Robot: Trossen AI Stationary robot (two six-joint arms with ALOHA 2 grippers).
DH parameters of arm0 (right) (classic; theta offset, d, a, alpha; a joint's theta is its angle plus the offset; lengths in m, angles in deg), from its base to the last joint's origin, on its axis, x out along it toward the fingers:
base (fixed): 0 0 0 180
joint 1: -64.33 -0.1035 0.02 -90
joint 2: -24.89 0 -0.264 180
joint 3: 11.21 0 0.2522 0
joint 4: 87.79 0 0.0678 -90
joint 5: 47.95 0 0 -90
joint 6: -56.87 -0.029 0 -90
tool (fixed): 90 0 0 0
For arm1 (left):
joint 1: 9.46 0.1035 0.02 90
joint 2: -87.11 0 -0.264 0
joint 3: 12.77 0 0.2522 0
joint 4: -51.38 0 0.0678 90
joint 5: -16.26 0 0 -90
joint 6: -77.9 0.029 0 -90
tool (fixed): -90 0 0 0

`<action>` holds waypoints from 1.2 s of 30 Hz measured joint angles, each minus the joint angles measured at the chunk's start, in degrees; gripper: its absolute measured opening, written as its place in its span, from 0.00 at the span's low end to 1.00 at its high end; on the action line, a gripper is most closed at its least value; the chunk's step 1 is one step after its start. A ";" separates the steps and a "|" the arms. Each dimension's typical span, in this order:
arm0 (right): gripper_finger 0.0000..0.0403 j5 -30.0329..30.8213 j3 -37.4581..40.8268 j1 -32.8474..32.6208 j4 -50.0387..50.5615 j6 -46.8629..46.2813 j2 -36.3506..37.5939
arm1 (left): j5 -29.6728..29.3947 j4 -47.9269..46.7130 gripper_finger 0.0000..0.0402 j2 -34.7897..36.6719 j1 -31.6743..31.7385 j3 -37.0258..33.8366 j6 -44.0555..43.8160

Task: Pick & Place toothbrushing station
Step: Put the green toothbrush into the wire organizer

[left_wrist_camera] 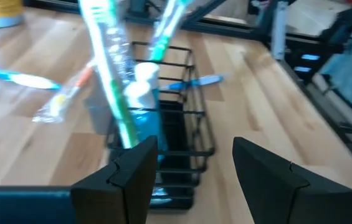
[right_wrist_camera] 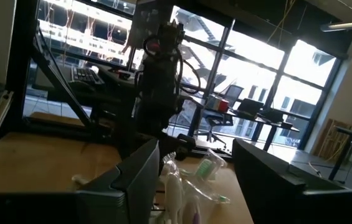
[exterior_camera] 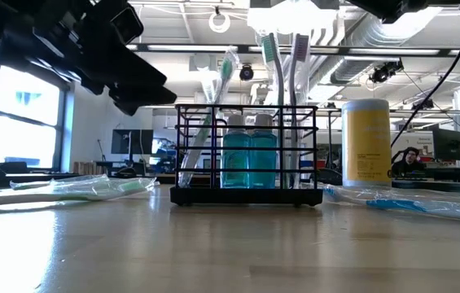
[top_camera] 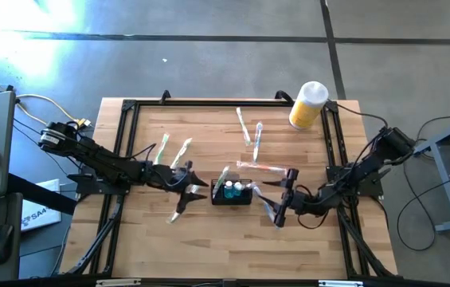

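Toothbrushing station (top_camera: 232,194) — a small black wire-mesh caddy standing upright near the middle of the wooden counter (top_camera: 209,247), between the two arms. It holds two blue-liquid bottles (exterior_camera: 250,159) and several toothbrushes standing on end, their heads above the rim; the open top and upright posture are what keep these contents in place, so any lift would probably need to stay level.

Left pincer (top_camera: 186,188) — just beside the caddy's left end, raised well above the counter, fingers apart and clamped on nothing. In the left wrist view the caddy's near end lies ahead of the gap between the two fingers (left_wrist_camera: 132,180).

Right pincer (top_camera: 287,198) — just beside the caddy's right end, fingers likewise apart. A wrapped toothbrush (right_wrist_camera: 177,186) shows between them in the right wrist view; whether it is touched cannot be told.

Surroundings — loose wrapped toothbrushes (top_camera: 248,127) lie scattered on the counter, and a yellow cylinder with a white cap (top_camera: 307,104) stands at the far right corner, well apart from the caddy.
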 joint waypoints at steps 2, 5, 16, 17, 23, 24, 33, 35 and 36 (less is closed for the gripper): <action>0.48 0.56 0.00 -0.02 1.31 0.02 -0.02 | -1.43 -0.17 0.51 0.00 0.02 0.00 0.00; 0.48 1.01 0.00 0.00 2.13 0.00 -0.02 | -3.23 0.01 0.51 0.00 0.02 0.00 0.02; 0.48 0.93 0.00 0.00 3.13 3.00 -0.02 | -14.33 -0.78 0.51 0.00 0.00 0.00 -0.44; 0.48 0.93 0.00 0.00 3.25 3.10 -0.02 | -14.70 -0.82 0.51 0.00 0.02 0.00 -0.44; 0.48 0.93 0.00 0.07 3.49 7.60 -0.02 | -17.65 -1.23 0.51 0.00 0.02 0.00 0.25; 0.48 0.98 0.00 0.07 3.47 8.37 -0.02 | -17.69 -1.21 0.51 0.00 0.02 0.00 1.11; 0.48 6.24 0.00 0.97 2.69 16.86 -0.02 | -19.13 -10.34 0.51 2.46 2.32 0.72 0.87; 0.48 7.95 -0.02 1.92 2.77 17.64 -0.04 | -19.19 -19.36 0.51 4.51 4.87 1.90 -1.91; 0.48 8.40 -0.02 2.44 2.80 17.78 -0.04 | -19.22 -23.86 0.51 5.50 6.28 2.57 -3.41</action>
